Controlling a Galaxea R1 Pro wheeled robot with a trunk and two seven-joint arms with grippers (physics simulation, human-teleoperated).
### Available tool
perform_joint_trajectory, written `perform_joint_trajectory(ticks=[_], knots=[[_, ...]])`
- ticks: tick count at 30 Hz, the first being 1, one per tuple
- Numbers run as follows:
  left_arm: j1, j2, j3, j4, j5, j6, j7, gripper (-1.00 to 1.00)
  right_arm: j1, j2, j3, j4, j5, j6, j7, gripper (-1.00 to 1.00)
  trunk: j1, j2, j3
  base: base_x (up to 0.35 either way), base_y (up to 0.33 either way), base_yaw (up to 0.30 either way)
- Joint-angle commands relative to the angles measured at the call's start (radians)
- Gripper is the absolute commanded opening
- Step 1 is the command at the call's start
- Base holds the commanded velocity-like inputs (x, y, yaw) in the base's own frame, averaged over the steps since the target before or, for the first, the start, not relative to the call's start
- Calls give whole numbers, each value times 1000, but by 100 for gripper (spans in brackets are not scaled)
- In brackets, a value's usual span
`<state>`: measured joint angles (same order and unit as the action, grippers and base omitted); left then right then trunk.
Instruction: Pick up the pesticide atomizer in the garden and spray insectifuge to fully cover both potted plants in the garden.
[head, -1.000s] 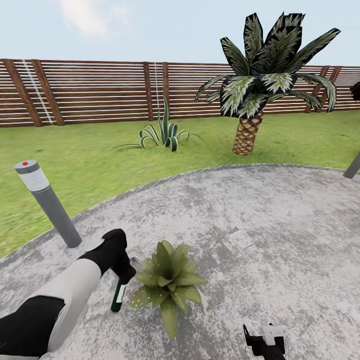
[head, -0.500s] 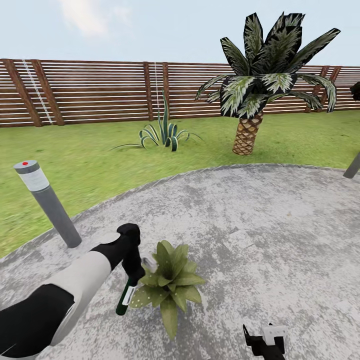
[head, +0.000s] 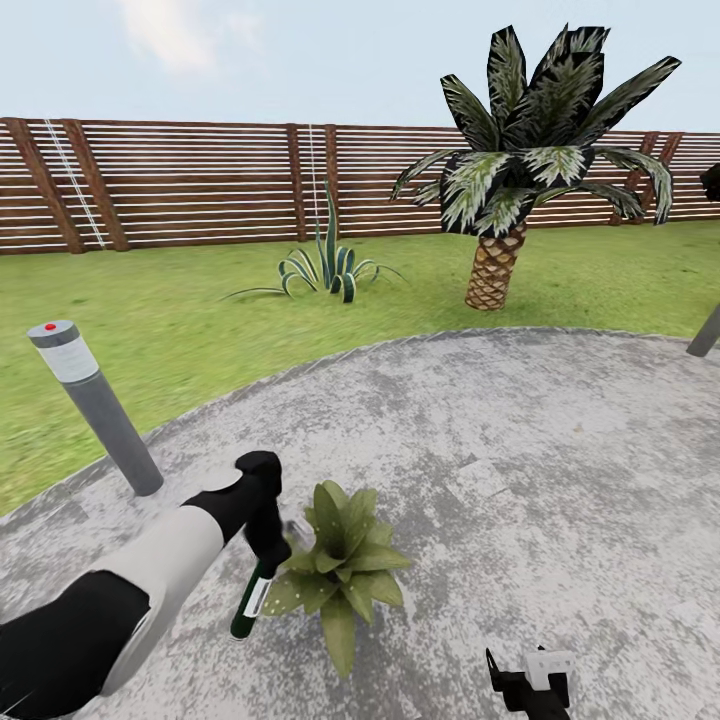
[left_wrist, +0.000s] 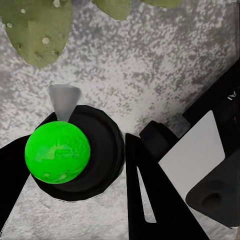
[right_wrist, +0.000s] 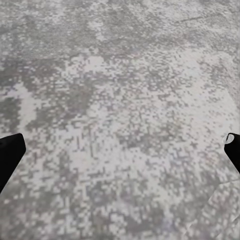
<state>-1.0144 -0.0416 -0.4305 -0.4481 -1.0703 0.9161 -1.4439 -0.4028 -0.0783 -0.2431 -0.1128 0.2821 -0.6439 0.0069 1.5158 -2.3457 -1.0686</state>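
Grey speckled round paving meets lawn below a brown slatted fence. At the leafy green potted rosette, the left gripper has its jaws closed round the slim dark-green atomizer, probably light, stiff and smooth, best held mid-body. Leaves hide the pot. The right gripper, partly cut off, hangs with jaws spread, holding nothing.
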Motion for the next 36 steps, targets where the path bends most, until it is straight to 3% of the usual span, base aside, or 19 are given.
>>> perform_joint_trajectory(ticks=[1, 6, 10, 15, 20, 22, 26, 36], knots=[[-5, -7, -1, -6, -8, 12, -11, -100, -1, 0, -8, 1, 9, -3, 1, 100, 0, 0, -1, 0, 0, 0], [-22, -39, -2, -11, -6, 14, -13, -100, -1, 0, -8, 1, 9, -3, 1, 100, 0, 0, -1, 0, 0, 0], [-72, -46, -1, 1, -4, 15, -13, -100, -1, 0, -8, 1, 9, -3, 1, 100, 0, 0, -1, 0, 0, 0], [-98, -44, -3, 3, -4, 15, -12, -100, -1, 0, -8, 2, 9, -3, 1, 100, 0, 0, -1, 0, 0, 0], [-90, -23, -2, 5, -6, 15, -2, -100, -1, 0, -8, 2, 9, -3, 1, 100, 0, 0, -1, 0, 0, 0], [-85, -14, 0, 5, -37, 17, 39, -100, -1, 0, -8, 2, 9, -3, 1, 100, 0, 0, -1, 0, 0, 0], [-81, -18, 13, 4, -72, 34, 78, -100, -1, 0, -8, 2, 9, -3, 1, 100, 0, 0, -1, 0, 0, 0], [-81, -25, 12, 4, -67, 35, 80, -100, -1, 0, -8, 2, 10, -3, 1, 100, 0, 0, -1, 100, 0, 0]])
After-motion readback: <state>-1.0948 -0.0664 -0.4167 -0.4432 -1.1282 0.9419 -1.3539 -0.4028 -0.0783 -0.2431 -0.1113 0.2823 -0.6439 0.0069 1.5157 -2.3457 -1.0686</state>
